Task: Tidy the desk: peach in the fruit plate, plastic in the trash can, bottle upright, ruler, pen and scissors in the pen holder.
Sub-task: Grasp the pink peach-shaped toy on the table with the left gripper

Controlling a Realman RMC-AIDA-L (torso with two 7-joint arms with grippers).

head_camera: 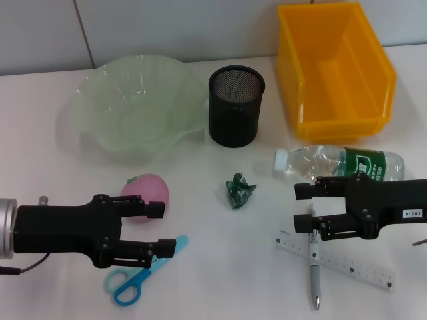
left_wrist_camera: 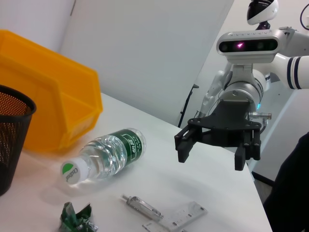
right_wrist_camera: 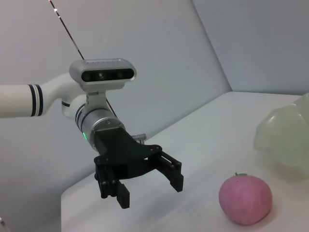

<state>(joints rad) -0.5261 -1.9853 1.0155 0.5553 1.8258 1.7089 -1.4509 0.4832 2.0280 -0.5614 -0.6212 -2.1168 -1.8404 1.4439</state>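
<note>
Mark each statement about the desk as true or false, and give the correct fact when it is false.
1. The clear plastic water bottle lies on its side. True.
2. The pink peach sits in the pale green wavy fruit plate. False: it rests on the desk beside the plate.
3. The black mesh pen holder holds the blue scissors. False: they lie on the desk.
4. The left gripper and right gripper are both open. True.
5. The orange plastic bin holds the crumpled green plastic wrapper. False: it lies on the desk.

1 pink peach (head_camera: 148, 189) | 1 pale green wavy glass plate (head_camera: 100, 100) | 1 black mesh pen holder (head_camera: 236, 107) | 1 orange plastic bin (head_camera: 373, 80) | 1 clear plastic bottle (head_camera: 333, 163) | 1 green crumpled wrapper (head_camera: 239, 190) | 1 blue scissors (head_camera: 137, 280) | 1 clear ruler (head_camera: 353, 267) | 1 silver pen (head_camera: 315, 277)
</note>
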